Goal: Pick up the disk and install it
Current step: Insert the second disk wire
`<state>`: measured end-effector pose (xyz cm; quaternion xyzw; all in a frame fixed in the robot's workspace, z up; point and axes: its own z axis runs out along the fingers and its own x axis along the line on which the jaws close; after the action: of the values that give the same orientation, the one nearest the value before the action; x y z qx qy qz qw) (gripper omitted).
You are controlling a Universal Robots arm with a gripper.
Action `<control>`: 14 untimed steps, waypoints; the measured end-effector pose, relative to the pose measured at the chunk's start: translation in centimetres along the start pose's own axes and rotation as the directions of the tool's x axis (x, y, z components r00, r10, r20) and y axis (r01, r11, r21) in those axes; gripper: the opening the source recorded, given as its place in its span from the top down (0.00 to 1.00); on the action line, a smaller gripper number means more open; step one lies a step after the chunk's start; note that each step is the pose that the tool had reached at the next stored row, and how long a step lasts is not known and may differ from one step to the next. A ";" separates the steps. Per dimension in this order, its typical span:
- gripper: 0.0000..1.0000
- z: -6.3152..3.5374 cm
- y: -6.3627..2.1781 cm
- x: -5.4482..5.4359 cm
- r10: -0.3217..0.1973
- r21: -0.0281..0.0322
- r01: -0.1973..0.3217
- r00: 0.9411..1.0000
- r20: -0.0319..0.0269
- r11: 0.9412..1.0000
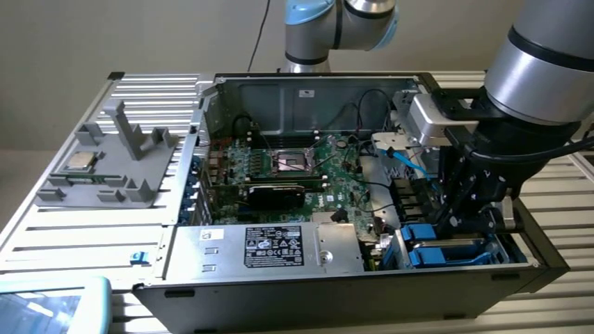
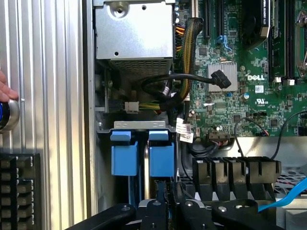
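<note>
The disk (image 1: 432, 242) stands on edge in the drive bay at the front corner of the open computer case (image 1: 307, 292), on the exterior view's right. Its bright blue carrier tabs (image 2: 160, 160) show side by side in the wrist view, with a thin silver edge between them. My gripper (image 1: 457, 229) reaches down into that bay from above. Its dark fingers (image 2: 156, 208) sit close together at the near end of the blue carrier, shut on the disk. The contact point itself is partly hidden by the fingers.
The motherboard (image 1: 297, 167) fills the case's middle, and a silver power supply box (image 1: 269, 247) with a black-and-white sticker sits beside the bay. Black cables (image 2: 182, 81) run close by. A grey fixture (image 1: 111, 167) holds a small processor chip (image 1: 79, 161). A person's fingers (image 2: 5, 91) rest at the table edge.
</note>
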<state>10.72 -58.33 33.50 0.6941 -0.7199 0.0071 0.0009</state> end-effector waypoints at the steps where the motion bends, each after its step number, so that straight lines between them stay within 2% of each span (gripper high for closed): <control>1: 0.85 0.01 0.00 0.0 0.000 0.000 0.000 1.000 0.000 1.000; 7: 0.83 0.04 -0.04 0.0 -0.001 0.001 0.001 1.000 0.001 1.000; 8: 0.77 0.05 -0.04 0.0 -0.001 0.000 0.001 1.000 0.001 1.000; 9: 0.77 0.03 -0.04 0.0 -0.001 0.000 0.001 1.000 0.001 1.000; 10: 0.71 -0.01 -0.02 0.0 0.000 0.000 0.000 1.000 0.001 1.000; 11: 0.71 -0.11 0.00 0.0 0.000 0.000 0.000 1.000 0.001 1.000; 12: 0.64 -0.21 -0.01 0.0 0.000 0.000 0.000 1.000 0.001 1.000; 14: 0.64 -0.70 -0.03 0.0 0.000 0.000 0.000 1.000 0.000 1.000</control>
<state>10.75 -58.33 34.20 0.6941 -0.7199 0.0069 0.0008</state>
